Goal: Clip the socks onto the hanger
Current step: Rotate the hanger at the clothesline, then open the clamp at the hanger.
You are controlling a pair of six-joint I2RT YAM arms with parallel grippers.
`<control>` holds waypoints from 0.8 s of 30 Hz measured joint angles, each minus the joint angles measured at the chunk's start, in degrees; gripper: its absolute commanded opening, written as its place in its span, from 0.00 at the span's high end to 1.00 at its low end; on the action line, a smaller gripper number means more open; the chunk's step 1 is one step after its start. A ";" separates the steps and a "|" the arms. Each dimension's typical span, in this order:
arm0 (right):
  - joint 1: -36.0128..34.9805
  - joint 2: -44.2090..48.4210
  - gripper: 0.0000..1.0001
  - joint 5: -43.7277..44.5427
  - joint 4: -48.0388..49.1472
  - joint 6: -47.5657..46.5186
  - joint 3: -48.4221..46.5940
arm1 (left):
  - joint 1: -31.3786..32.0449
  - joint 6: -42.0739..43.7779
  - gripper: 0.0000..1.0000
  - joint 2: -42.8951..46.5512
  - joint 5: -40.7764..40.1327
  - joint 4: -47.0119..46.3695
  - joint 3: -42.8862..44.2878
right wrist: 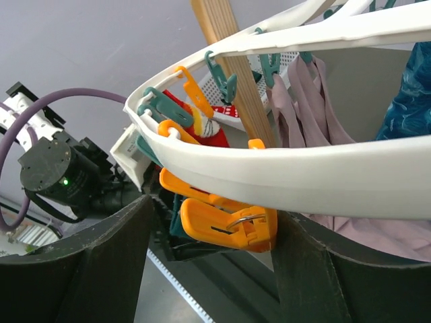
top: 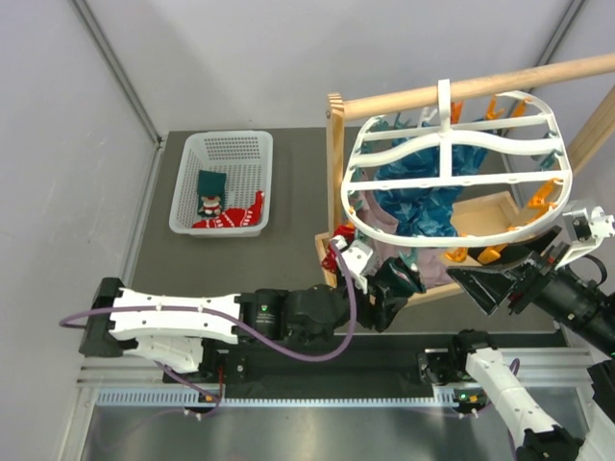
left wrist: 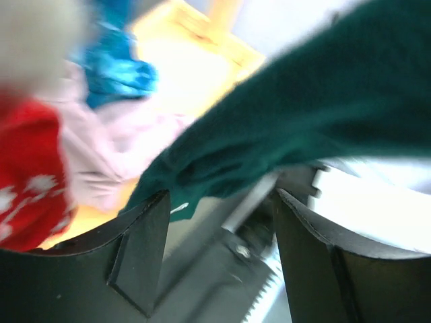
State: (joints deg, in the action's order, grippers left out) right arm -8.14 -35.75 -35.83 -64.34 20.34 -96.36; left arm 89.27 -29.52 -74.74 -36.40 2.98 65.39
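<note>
Far left of the table: white perforated basket with one green sock and one red patterned sock lying in it, well apart from the drying frame. Left arm lies stretched along the near edge towards the middle. Left gripper sits just below the near-left rim of the hanger. Its wrist camera shows the fingers spread wide, with a dark green sock draped across just past the tips. The sock seems to brush one tip, but the view is blurred and nothing is pinched between the pads. Another red sock hangs at the hanger's left end among the clips, beside a mauve cloth and a teal cloth, both of which hang under the frame. The hanger itself is hooked on a wooden rod and tilts down towards the arms. Right side: right gripper reaches up under the near-right rim, its fingers held apart on either side of an orange clip that hangs from the rim, with a clear gap on one side, so the clip is not squeezed
</note>
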 measured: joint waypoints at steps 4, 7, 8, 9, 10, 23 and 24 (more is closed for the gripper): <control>-0.04 -0.04 0.39 0.48 -0.79 0.00 -0.02 | -0.04 -0.68 0.33 5.16 11.37 -3.54 -4.46; -0.09 -0.50 0.40 1.75 -2.69 -0.20 -0.15 | -0.09 -0.68 0.34 7.82 18.71 -6.51 -5.79; -0.11 -0.81 0.39 2.19 -3.39 -0.31 -0.24 | -0.09 -0.68 0.34 8.28 20.74 -7.37 -5.79; -0.11 -1.18 0.38 2.58 -3.98 -0.35 -0.50 | -0.09 -0.66 0.35 8.66 23.04 -8.50 -5.79; -0.24 -1.53 0.37 2.86 -4.28 -0.39 -0.63 | -0.09 -0.63 0.35 8.87 25.31 -9.57 -5.70; -1.11 -2.38 0.10 4.37 -7.23 -0.74 -1.20 | 6.54 6.27 0.39 -2.43 41.03 -12.39 11.39; -1.11 -2.38 0.06 4.63 -8.04 -0.76 -1.20 | 7.08 7.19 0.39 -2.99 41.42 -12.41 12.41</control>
State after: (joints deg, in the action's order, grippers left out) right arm -9.26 -38.13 -31.20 -72.38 19.57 -97.56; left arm 96.36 -22.33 -77.73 5.02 -9.43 77.80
